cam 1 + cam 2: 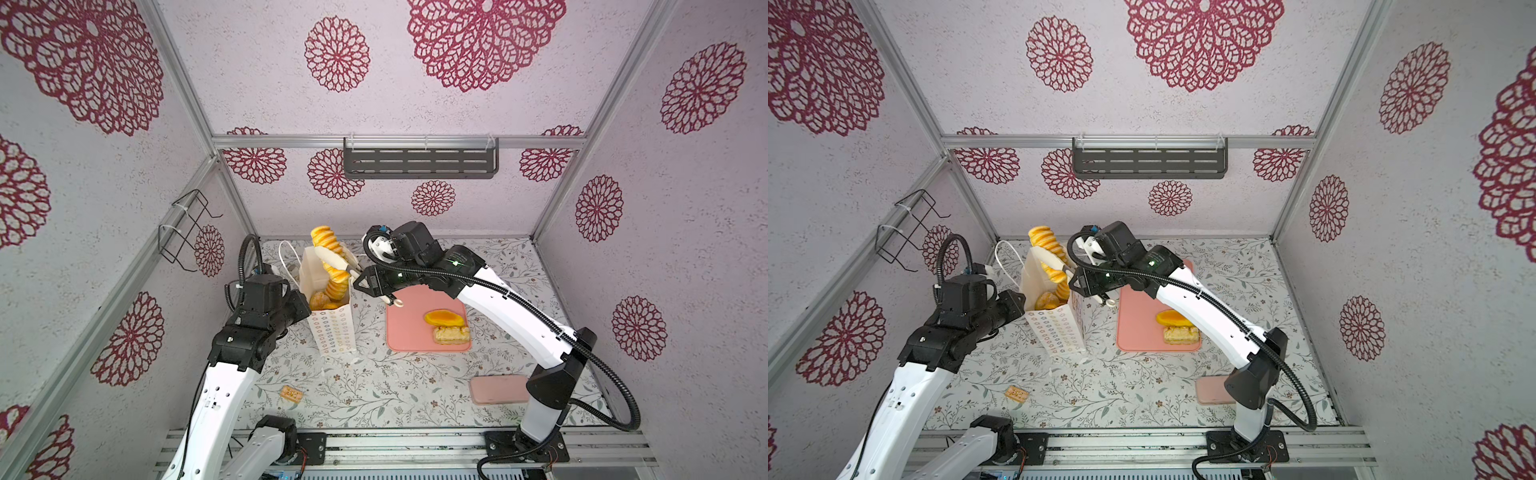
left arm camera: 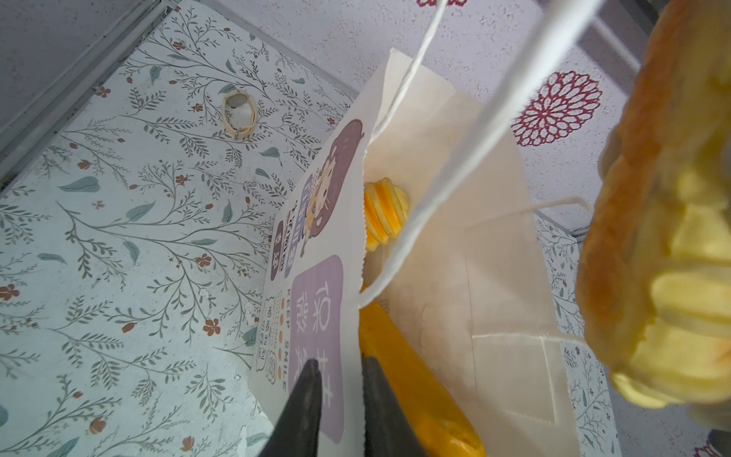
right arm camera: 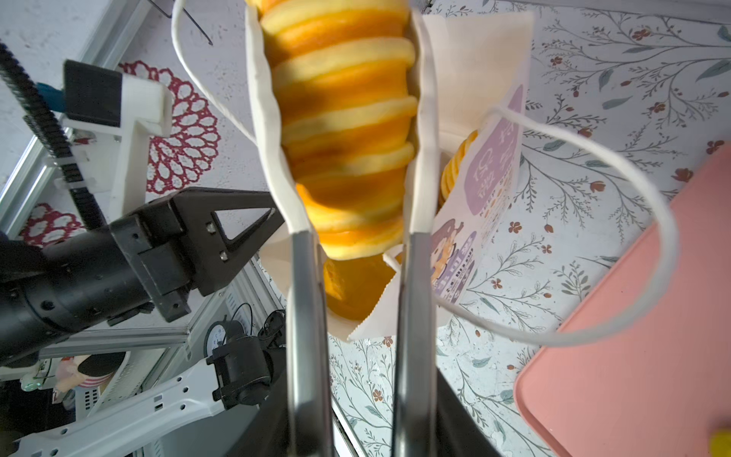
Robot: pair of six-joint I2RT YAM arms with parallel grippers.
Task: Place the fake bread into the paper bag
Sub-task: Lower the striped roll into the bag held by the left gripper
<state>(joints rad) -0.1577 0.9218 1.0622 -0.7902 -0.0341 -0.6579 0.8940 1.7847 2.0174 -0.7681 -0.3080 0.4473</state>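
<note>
1. Right wrist view: the tongs [image 3: 306, 316] press their white pads on both sides of a long ridged roll [image 3: 344, 118]. The right gripper [image 1: 360, 281] is clamped on those tongs. In both top views the roll stands steeply, left of centre, with its lower end at the mouth of the paper bag [image 1: 334, 332] and its upper end above the rim.
2. Left wrist view, lower centre: the left gripper [image 2: 339, 366] is pinched on the bag's wall, one finger outside and one inside.
3. Likely hazards:
   - The bag is narrow and part-filled, so a released roll may lean out over the rim or tip the bag.
   - A cord handle loops beside the tongs and could snag them.
   - A hard pull on the wall may crease the paper.
4. Counts:
   - One bag and one pair of tongs.
   - One roll held.
   - At least three pieces inside: bun [image 1: 319, 299], second ridged roll [image 2: 384, 215], smooth loaf [image 2: 411, 387].
   - Two pieces on the pink tray [image 1: 409, 328], right of centre: orange loaf [image 1: 444, 318], pale pastry [image 1: 451, 334].
   - One cracker [image 1: 291, 393].
</note>
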